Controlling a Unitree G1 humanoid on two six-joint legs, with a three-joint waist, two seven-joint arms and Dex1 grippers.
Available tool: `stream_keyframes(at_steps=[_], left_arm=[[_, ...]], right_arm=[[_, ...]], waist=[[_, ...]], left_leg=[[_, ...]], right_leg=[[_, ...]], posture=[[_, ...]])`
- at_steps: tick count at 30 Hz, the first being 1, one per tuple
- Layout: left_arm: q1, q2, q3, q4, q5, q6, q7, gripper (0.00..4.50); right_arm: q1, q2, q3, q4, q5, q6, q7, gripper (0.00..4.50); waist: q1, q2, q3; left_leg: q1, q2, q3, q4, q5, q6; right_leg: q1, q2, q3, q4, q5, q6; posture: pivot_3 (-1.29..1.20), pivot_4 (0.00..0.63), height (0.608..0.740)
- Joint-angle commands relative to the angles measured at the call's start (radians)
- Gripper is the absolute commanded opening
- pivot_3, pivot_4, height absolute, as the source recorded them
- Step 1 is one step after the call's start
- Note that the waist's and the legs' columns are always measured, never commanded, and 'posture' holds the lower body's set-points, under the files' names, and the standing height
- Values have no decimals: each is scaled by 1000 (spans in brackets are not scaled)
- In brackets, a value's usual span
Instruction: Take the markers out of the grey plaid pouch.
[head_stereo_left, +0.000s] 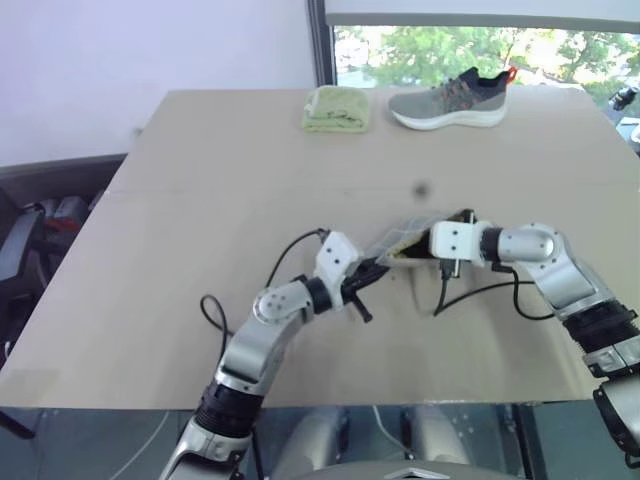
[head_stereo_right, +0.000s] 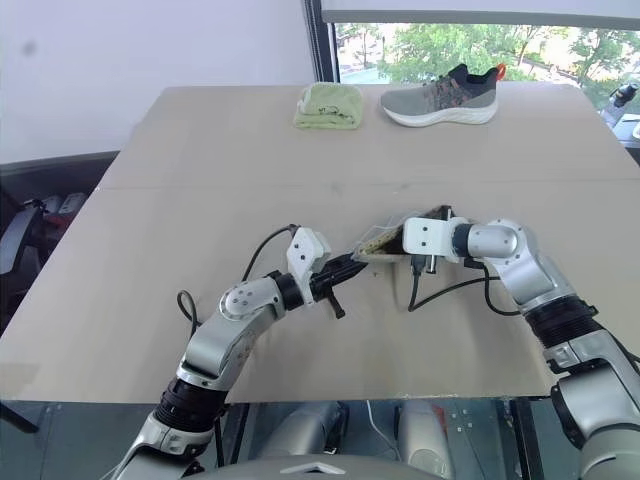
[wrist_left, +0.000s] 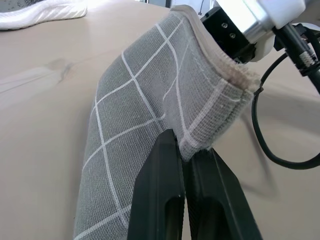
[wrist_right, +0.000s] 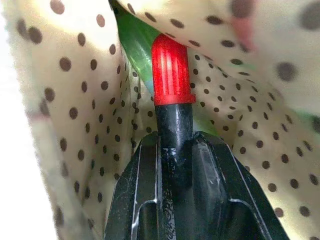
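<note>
Both grippers on the pouch, mid-table

Left gripper (wrist_left: 185, 165) pinches the grey plaid pouch's (wrist_left: 145, 115) edge; right gripper (wrist_right: 175, 165), reaching inside, clamps the red-capped marker (wrist_right: 172, 70) beside the green marker (wrist_right: 137, 45).

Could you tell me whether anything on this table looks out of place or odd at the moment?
Nothing is spilled or damaged. The grey plaid fabric pouch is lifted and bent off the tan table, pinched by the left gripper, while the right gripper holds the black, red-capped marker inside it.

No readable text, labels, brands, numbers or signs anywhere
</note>
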Motion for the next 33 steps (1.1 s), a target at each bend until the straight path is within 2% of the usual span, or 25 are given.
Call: stream_keyframes(at_steps=[1, 7, 12, 16, 20, 26, 28, 31, 33], left_arm=[[-5, 14, 32, -9, -3, -41, 6, 0], [-8, 32, 45, 3, 6, -58, 16, 0], [-24, 29, 56, 5, 3, -52, 37, 0], [-25, 36, 59, 7, 7, -57, 44, 0], [-15, 53, 67, 7, 16, -65, 51, 0], [11, 93, 91, -32, 16, -61, 50, 0], [18, 98, 107, -48, -2, -46, 54, 0], [39, 104, 128, -74, -19, -26, 54, 0], [48, 109, 132, -83, -20, -23, 54, 0]], right_arm=[[37, -29, -90, -30, 57, 34, 10, 324], [133, -59, -211, -318, 363, 281, 160, 318], [183, -123, -256, -493, 524, 423, 258, 318], [194, -105, -313, -573, 678, 562, 240, 318], [189, -91, -430, -556, 811, 679, 176, 318], [225, -190, -577, -359, 770, 718, 129, 318], [267, -233, -590, -346, 783, 752, 162, 318], [344, -302, -566, -300, 662, 752, 104, 318], [356, -329, -541, -249, 617, 736, 117, 318]], waist=[[0, 0, 0], [0, 0, 0], [-2, 0, 0], [-1, -1, 0], [4, -1, 1], [20, -1, 1], [22, -1, 1], [20, -1, 0], [17, -1, 0]], left_leg=[[0, 0, 0, 0, 0, 0], [-1, 0, -1, 0, 0, 0], [-1, 0, -2, 0, 0, 0], [-2, 0, -3, 0, 0, 0], [-2, 0, -3, 0, 0, 0], [-2, 0, -3, 0, 0, 0], [-2, 0, -3, -1, 0, 0], [-2, 0, -3, -1, 0, 0], [-2, 0, -2, -1, 0, 0]], right_leg=[[0, 0, 0, 0, 0, 0], [0, -1, -1, -1, 0, 0], [0, -2, -1, -2, 0, 0], [0, -2, -2, -2, 0, 0], [1, -3, -2, -2, 0, 0], [1, -3, -2, -2, 0, 0], [0, -3, -2, -2, 0, 0], [0, -3, -3, -2, 0, 0], [0, -3, -1, -2, 0, 0]], posture=[[0, 150, 740], [0, 150, 740], [0, 150, 740], [0, 150, 740], [0, 150, 740], [0, 150, 740], [0, 150, 740], [0, 150, 740], [0, 150, 740]])
